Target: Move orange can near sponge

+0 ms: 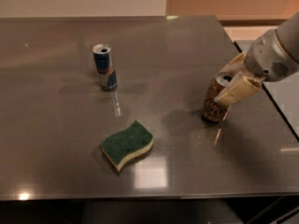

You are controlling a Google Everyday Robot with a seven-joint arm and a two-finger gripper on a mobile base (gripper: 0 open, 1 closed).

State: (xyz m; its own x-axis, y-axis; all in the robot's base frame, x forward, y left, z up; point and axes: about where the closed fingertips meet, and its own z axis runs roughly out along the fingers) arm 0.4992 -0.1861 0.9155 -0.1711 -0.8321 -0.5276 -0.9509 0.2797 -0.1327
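The orange can (215, 105) stands on the right part of the steel table (187, 45), leaning slightly. My gripper (225, 84) reaches in from the right and is shut on the can's upper part, one pale finger (236, 91) across its front and the other behind its rim. The sponge (127, 144), with a dark green top and a pale yellow body, lies flat near the table's front centre, well to the left of the can and apart from it.
A slim blue-and-silver can (104, 66) stands upright at the back left of the sponge. The table's right edge (275, 111) runs just right of the orange can, and the front edge lies just below the sponge.
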